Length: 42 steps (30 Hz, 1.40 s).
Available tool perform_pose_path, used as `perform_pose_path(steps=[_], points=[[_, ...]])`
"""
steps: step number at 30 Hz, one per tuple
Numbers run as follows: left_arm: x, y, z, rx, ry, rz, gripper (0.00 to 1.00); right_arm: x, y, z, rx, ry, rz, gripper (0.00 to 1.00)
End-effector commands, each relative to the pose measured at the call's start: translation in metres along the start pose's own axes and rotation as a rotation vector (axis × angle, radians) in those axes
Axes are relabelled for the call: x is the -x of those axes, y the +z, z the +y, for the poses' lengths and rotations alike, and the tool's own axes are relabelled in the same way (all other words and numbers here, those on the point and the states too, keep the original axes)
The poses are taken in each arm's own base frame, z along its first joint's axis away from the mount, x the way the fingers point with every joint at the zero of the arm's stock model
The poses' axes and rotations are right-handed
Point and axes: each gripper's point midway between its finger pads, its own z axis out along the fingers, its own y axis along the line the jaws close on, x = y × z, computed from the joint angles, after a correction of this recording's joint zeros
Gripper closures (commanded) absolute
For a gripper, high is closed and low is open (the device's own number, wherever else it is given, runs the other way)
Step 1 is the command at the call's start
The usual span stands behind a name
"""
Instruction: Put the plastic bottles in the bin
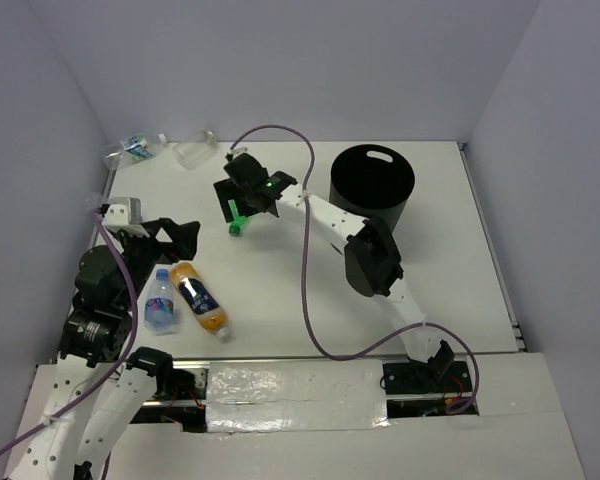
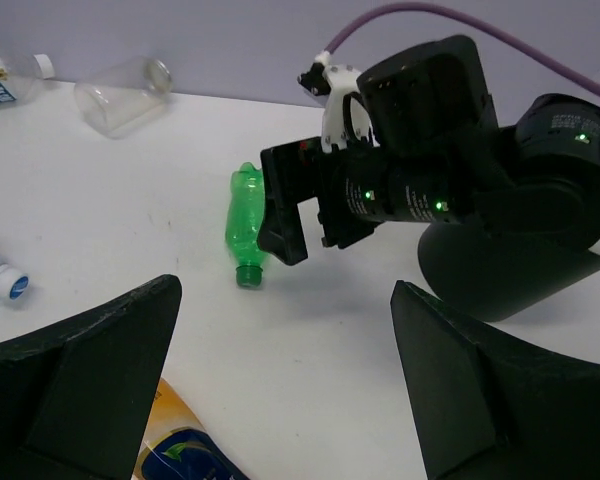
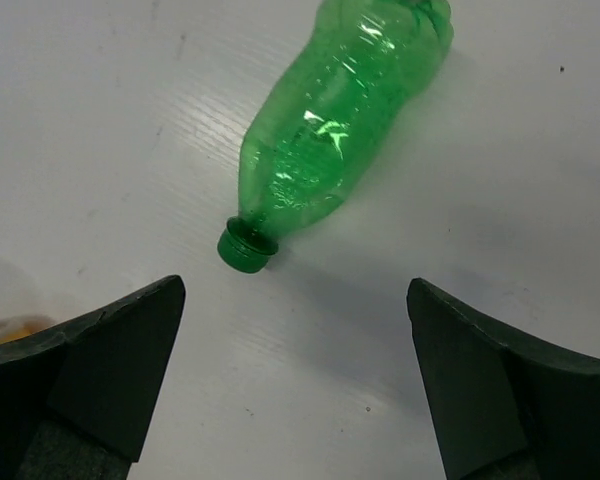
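Green bottle (image 3: 330, 130) beneath spread right claw (image 3: 295, 292)

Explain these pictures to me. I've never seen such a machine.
Two robot arms are bolted to a white table, each ending in a two-finger gripper. One picture looks down from above. The other two come from wrist cameras, so the dark shapes at their bottom are fingers. The right gripper hangs open over a green bottle on its side. The left gripper, also open, is near an orange bottle and a clear bottle. A labelled bottle and a clear cup lie far left. A black bin stands further right. Nothing is held.
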Motion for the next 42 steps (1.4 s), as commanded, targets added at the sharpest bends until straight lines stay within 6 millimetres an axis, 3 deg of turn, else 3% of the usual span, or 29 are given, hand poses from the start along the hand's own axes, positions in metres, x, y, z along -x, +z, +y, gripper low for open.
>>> perform_pose_path(steps=[1, 5, 9, 22, 25, 30, 34, 36, 37, 38, 42], points=[[0.014, 0.002, 0.001, -0.003, 0.015, -0.059, 0.01, 0.029, 0.000, -0.006, -0.040, 0.165, -0.108, 0.00], [0.014, 0.003, 0.003, -0.013, 0.005, -0.056, 0.00, 0.018, 0.032, -0.016, -0.001, 0.258, -0.037, 0.01], [0.014, 0.004, 0.006, -0.018, -0.003, -0.054, 0.00, 0.012, 0.061, -0.020, 0.118, 0.385, 0.024, 0.07], [0.017, 0.005, 0.013, -0.005, -0.013, -0.064, 0.01, 0.008, 0.081, -0.015, 0.206, 0.468, 0.050, 0.11], [0.016, 0.005, 0.014, 0.002, -0.013, -0.063, 0.01, -0.001, 0.090, -0.017, 0.220, 0.499, 0.078, 0.16], [0.013, 0.008, 0.017, 0.010, -0.016, -0.052, 0.01, -0.012, 0.098, -0.027, 0.235, 0.544, 0.121, 0.35], [0.012, 0.011, 0.019, 0.016, -0.023, -0.047, 0.01, -0.006, 0.092, -0.034, 0.243, 0.509, 0.111, 0.53], [0.009, 0.012, 0.020, 0.015, -0.029, -0.039, 0.01, 0.004, 0.080, -0.032, 0.258, 0.452, 0.086, 0.64], [0.008, 0.014, 0.021, 0.018, -0.031, -0.035, 0.01, -0.002, 0.077, -0.032, 0.258, 0.429, 0.098, 0.67], [0.007, 0.016, 0.022, 0.022, -0.035, -0.029, 0.01, 0.014, 0.058, -0.025, 0.278, 0.368, 0.060, 0.71], [-0.002, 0.023, 0.023, 0.018, -0.063, 0.001, 0.01, 0.032, -0.001, -0.002, 0.347, 0.203, -0.001, 0.79]])
